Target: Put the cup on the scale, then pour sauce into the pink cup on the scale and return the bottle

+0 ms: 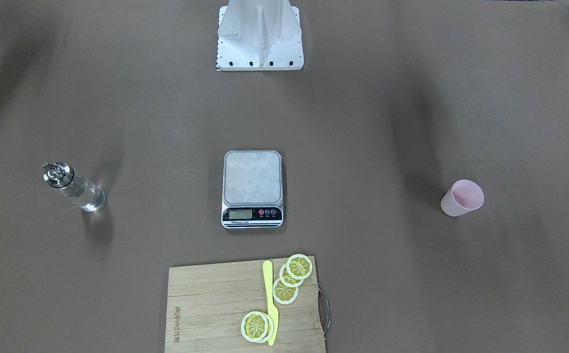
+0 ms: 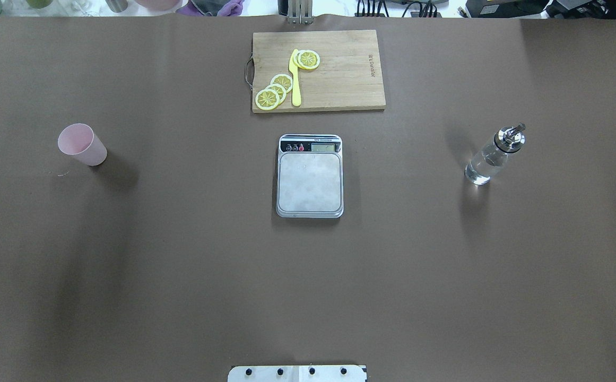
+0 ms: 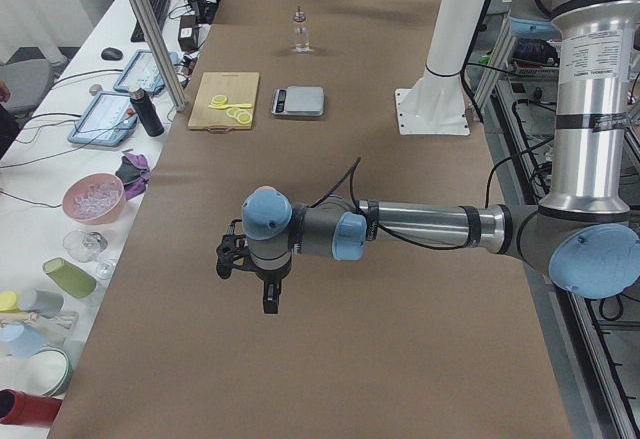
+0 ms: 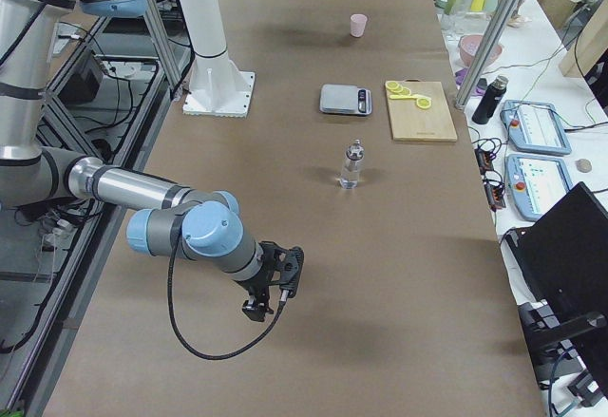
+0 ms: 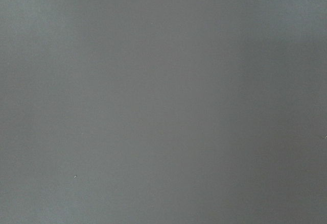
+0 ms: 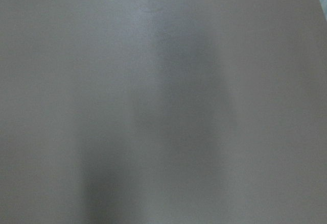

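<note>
The pale pink cup (image 2: pixel 81 144) stands upright on the brown table on my left side, also visible in the front view as the cup (image 1: pixel 462 198). At the table's middle sits the scale (image 2: pixel 309 176), its steel platform bare. The clear glass bottle (image 2: pixel 493 155) with its metal spout stands on my right side, holding clear sauce (image 1: pixel 88 197). My left gripper (image 3: pixel 224 258) hovers over the table near its left end, and my right gripper (image 4: pixel 258 305) near its right end, both far from the objects. I cannot tell whether either is open or shut. Both wrist views show only table surface.
A wooden cutting board (image 2: pixel 339 79) with lemon slices (image 2: pixel 275 91) and a yellow knife (image 2: pixel 295 79) lies beyond the scale. The robot's white base (image 1: pixel 259 37) stands at the near edge. A side bench holds bowls, cups and tablets (image 3: pixel 110 119).
</note>
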Robot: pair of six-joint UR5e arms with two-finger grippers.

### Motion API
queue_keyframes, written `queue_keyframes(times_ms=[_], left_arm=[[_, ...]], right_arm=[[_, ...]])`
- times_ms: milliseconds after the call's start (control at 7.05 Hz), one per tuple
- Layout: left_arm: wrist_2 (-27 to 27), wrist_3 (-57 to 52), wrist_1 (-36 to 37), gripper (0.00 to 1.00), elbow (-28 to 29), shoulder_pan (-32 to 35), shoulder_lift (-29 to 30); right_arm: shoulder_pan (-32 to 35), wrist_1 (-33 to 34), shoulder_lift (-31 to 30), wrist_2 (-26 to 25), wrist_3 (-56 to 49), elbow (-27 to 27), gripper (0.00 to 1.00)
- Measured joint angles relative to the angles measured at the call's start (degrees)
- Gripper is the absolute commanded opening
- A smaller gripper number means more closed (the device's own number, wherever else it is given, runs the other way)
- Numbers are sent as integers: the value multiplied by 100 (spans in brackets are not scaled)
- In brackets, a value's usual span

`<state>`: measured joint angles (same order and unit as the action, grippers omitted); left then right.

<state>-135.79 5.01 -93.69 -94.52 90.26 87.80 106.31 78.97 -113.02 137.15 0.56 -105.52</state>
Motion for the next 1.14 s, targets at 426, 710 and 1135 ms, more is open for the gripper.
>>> queue_keyframes(times_ms=[426,710,1135], left_arm=[[0,10,10,99,22,-5,5],[-4,36,44,99,59,-23,49],[1,917,122,98,57,-479,510]], right_arm=[[-345,474,51,24,5,-12,100],[-464,563,63,8,0,-22,100],[-482,567,64,5,-3,-36,100]])
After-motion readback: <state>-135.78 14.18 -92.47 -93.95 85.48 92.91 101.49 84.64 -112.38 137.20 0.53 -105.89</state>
